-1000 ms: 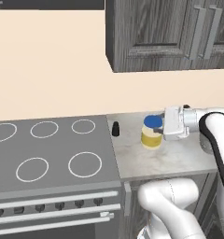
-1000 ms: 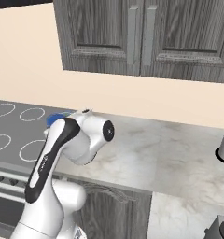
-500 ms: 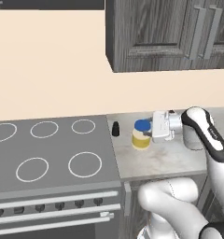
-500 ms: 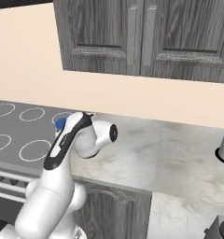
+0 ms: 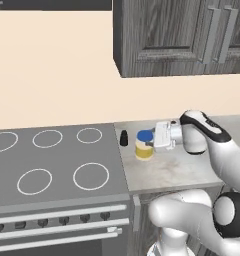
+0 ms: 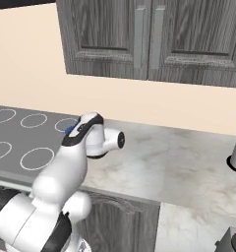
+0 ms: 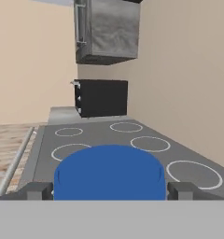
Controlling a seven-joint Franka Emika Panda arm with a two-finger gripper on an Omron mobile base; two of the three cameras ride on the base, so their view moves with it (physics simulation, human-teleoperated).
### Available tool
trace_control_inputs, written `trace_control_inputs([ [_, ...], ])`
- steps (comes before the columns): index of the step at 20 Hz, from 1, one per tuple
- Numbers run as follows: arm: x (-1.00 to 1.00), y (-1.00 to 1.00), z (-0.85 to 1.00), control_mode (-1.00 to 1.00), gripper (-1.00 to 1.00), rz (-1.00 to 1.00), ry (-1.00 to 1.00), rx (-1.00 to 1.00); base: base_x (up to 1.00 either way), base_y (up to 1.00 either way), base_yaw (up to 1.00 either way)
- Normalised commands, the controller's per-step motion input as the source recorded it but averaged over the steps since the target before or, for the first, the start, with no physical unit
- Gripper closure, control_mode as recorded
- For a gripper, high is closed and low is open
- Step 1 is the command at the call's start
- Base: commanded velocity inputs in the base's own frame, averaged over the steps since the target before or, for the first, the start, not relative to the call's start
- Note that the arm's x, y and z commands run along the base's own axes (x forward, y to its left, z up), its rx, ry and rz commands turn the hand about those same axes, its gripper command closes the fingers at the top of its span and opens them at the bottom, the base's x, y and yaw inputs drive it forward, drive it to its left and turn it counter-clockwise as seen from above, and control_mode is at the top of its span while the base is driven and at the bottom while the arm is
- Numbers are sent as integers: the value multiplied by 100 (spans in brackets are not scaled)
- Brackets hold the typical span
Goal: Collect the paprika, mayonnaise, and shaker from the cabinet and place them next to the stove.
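Mayonnaise [image 5: 144, 145] upright in my gripper, just beside stove [image 5: 52, 165] right edge, long axis vertical. Shaker [image 5: 124, 138] sits between mayonnaise and stove edge, close to both. My gripper [image 5: 153, 142] comes in level from side away from stove. In hand view blue lid sits dead centre between fingers [image 7: 39, 191], one tip each side. Fingers spread wide; pads touch glass. My read: jar still held, moving toward stove and shaker. Paprika not spotted.
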Motion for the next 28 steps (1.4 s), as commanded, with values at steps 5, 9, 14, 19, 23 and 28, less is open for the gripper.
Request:
trace_control_inputs([
  [5, 42, 0, -36, -100, 100, 3, 1, 0, 0, 0, 0],
  [9, 30, 0, -50, -100, 100, 6, 0, 0, 0, 0, 0],
  [14, 31, 8, -46, -100, 100, 4, 0, 0, 0, 0, 0],
  [19, 27, 4, -21, -100, 100, 3, -3, 0, 0, 0, 0],
  [23, 35, 4, -22, -100, 100, 3, -1, 0, 0, 0, 0],
  [28, 36, 10, -26, -100, 100, 3, 0, 0, 0, 0, 0],
])
